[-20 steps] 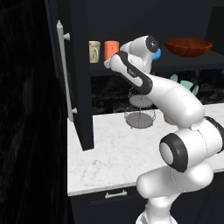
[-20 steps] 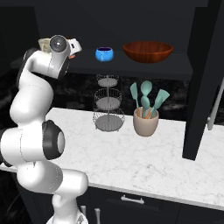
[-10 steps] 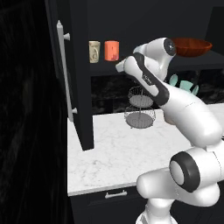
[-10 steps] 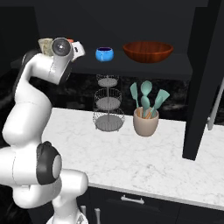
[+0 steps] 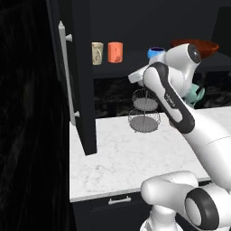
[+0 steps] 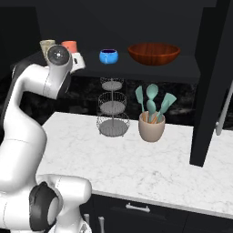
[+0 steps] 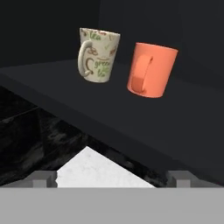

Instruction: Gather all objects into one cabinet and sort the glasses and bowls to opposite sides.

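— Dark kitchen, marble counter (image 6: 150, 164) below, and the cabinet (image 5: 85, 90) stands open. Where are the pieces?

— All four sit on the cabinet shelf (image 7: 131, 113). From the end effector (image 7: 111, 178), the beige cup (image 7: 98, 54) and the orange cup (image 7: 151, 69) stand just ahead, side by side and apart. The blue bowl (image 6: 108, 56) and the wide brown bowl (image 6: 153, 53) lie off behind it, toward the shelf's other end.

— What has changed?

— Over the last second the hand has pulled back from the shelf.

— Is it carrying anything?

— Its tips sit wide apart with nothing between them. I'd judge the sorting done: cups one side, bowls the other.
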